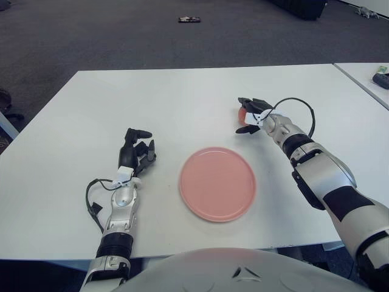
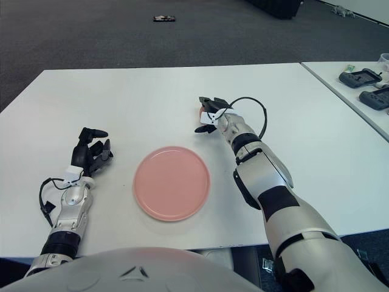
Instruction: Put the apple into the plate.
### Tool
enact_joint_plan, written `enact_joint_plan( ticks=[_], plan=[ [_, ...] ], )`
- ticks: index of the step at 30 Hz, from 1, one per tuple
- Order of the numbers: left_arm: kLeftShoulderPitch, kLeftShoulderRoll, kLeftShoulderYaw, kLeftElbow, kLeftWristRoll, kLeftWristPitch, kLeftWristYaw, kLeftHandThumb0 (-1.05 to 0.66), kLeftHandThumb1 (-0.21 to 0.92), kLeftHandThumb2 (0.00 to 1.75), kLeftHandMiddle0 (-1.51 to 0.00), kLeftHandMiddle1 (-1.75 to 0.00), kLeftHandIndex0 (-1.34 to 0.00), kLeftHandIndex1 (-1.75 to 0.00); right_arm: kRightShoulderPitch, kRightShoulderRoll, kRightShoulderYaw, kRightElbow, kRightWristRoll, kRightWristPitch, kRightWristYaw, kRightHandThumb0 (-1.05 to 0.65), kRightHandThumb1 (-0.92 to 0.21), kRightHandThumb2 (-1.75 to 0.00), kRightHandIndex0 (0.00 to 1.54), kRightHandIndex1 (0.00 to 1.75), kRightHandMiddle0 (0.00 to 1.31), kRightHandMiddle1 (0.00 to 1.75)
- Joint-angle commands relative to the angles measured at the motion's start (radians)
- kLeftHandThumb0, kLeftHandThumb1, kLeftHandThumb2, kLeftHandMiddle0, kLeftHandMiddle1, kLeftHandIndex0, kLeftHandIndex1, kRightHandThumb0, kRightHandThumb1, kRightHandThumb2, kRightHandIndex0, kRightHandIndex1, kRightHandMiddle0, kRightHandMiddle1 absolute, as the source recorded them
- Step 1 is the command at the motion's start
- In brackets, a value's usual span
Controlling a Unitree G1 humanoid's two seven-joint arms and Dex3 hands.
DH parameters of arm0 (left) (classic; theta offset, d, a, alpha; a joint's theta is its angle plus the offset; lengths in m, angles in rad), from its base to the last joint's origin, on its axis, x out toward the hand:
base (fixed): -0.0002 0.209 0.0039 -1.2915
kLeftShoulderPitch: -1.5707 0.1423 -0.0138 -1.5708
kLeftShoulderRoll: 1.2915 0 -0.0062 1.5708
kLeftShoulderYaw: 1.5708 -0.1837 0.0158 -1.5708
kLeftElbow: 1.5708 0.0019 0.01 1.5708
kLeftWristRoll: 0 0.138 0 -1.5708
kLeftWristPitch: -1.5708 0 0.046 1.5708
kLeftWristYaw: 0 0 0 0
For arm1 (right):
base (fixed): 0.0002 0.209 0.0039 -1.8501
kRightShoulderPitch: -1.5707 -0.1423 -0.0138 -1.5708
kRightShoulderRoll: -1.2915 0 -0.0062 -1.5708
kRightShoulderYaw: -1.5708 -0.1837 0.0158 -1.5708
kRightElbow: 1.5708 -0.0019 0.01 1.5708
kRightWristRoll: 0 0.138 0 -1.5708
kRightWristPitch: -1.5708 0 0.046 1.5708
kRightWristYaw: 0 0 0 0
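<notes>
— Where is your right hand, and what are its fingers doing?

— My right hand [image 1: 251, 115] is out over the white table [image 1: 182, 97], beyond the pink plate [image 1: 217, 183] and to its right. Its dark fingers [image 1: 247, 101] are spread wide around the apple [image 1: 242, 114], one above it and one below, but I am not gripping the fruit yet.

— And where is the apple compared with the plate?

— It is between my open fingers, clear of the plate, past its far right edge. I can only see a red patch of it between my fingers. I cannot tell whether it touches the table.

— What about your left hand?

— My left hand [image 1: 137, 151] shows to the left of the plate, fingers curled and holding nothing.
</notes>
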Motion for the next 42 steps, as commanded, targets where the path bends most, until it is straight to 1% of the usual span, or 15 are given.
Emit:
enact_joint_plan(
  ticks=[1,3,4,5,7,15,20,24,26,27,28,30,35,39,42],
  plan=[
    [0.046,-0.008,0.002,0.024,0.009,0.012,0.013,-0.38,0.72,0.81,-0.84,-1.75,-0.32,-1.75,0.038,0.009,-0.013,0.02,0.014,-0.001,0.01,-0.83,-0.55,-0.72,0.02,0.01,0.0,0.24],
    [0.05,-0.007,0.004,0.018,0.01,0.017,0.015,-0.38,0.72,0.81,-0.84,-1.75,-0.32,-1.75,0.043,0.013,-0.029,0.019,0.027,-0.002,0.004,-0.81,-0.55,-0.73,0.05,0.03,0.0,0.35],
    [0.053,-0.005,0.004,0.012,0.01,0.021,0.015,-0.38,0.72,0.81,-0.84,-1.75,-0.32,-1.75,0.047,0.015,-0.035,0.019,0.032,-0.003,-0.001,-0.79,-0.54,-0.73,0.04,0.17,0.0,0.45],
    [0.056,-0.005,0.005,0.007,0.01,0.024,0.015,-0.38,0.72,0.81,-0.84,-1.75,-0.32,-1.75,0.049,0.017,-0.039,0.019,0.035,-0.004,-0.004,-0.79,-0.54,-0.73,0.04,0.17,0.0,0.45],
    [0.06,-0.004,0.005,-0.001,0.012,0.031,0.015,-0.38,0.72,0.8,-0.85,-1.75,-0.31,-1.75,0.057,0.019,-0.04,0.019,0.034,-0.011,-0.016,-0.73,-0.56,-0.74,0.01,0.49,0.0,0.64],
    [0.07,-0.003,0.002,-0.025,0.015,0.056,0.013,-0.37,0.74,0.79,-0.85,-1.75,-0.31,-1.75,0.072,0.019,-0.037,0.02,0.029,-0.039,-0.039,-0.63,-0.56,-0.83,0.01,1.07,0.0,1.05],
    [0.075,-0.004,0.002,-0.035,0.018,0.06,0.016,-0.37,0.74,0.78,-0.85,-1.75,-0.3,-1.75,0.086,0.03,-0.059,0.029,0.048,-0.036,-0.014,-0.55,-0.51,-0.94,0.08,1.25,0.0,1.26],
    [0.081,-0.003,0.002,-0.043,0.017,0.062,0.014,-0.37,0.75,0.77,-0.85,-1.75,-0.3,-1.75,0.088,0.03,-0.073,0.029,0.059,-0.046,0.017,-0.47,-0.45,-1.04,0.25,1.39,0.0,1.46],
    [0.084,-0.004,0.003,-0.047,0.011,0.063,0.009,-0.37,0.75,0.77,-0.85,-1.75,-0.3,-1.75,0.09,0.031,-0.079,0.029,0.064,-0.049,0.03,-0.05,-0.55,-0.92,0.35,1.49,0.03,1.55],
    [0.085,-0.004,0.003,-0.049,0.01,0.064,0.008,-0.37,0.75,0.77,-0.85,-1.75,-0.3,-1.75,0.091,0.031,-0.08,0.029,0.065,-0.05,0.034,0.1,-0.59,-0.86,0.39,1.52,0.05,1.59],
    [0.085,-0.004,0.003,-0.05,0.007,0.063,0.005,-0.37,0.75,0.77,-0.85,-1.75,-0.3,-1.75,0.092,0.031,-0.083,0.029,0.066,-0.049,0.037,0.15,-0.6,-0.83,0.41,1.54,0.05,1.6],
    [0.087,-0.004,0.003,-0.052,0.002,0.061,0.001,-0.37,0.75,0.77,-0.85,-1.75,-0.3,-1.75,0.093,0.032,-0.087,0.029,0.07,-0.046,0.043,0.06,-0.64,-0.8,0.46,1.47,0.16,1.69],
    [0.087,-0.005,0.005,-0.052,0.001,0.056,0.003,-0.37,0.74,0.77,-0.84,-1.75,-0.3,-1.75,0.098,0.033,-0.098,0.028,0.082,-0.041,0.047,0.0,-0.65,-0.79,0.47,1.39,0.31,1.74],
    [0.088,-0.007,0.006,-0.054,-0.005,0.06,0.002,-0.37,0.74,0.78,-0.83,-1.75,-0.3,-1.75,0.105,0.035,-0.128,0.028,0.108,-0.041,0.051,0.0,-0.61,-0.85,0.48,1.38,0.38,1.74],
    [0.089,-0.008,0.006,-0.056,-0.008,0.063,0.002,-0.37,0.74,0.78,-0.82,-1.75,-0.31,-1.75,0.107,0.038,-0.148,0.027,0.125,-0.04,0.057,-0.01,-0.51,-0.98,0.53,1.41,0.43,1.75]
  ],
)
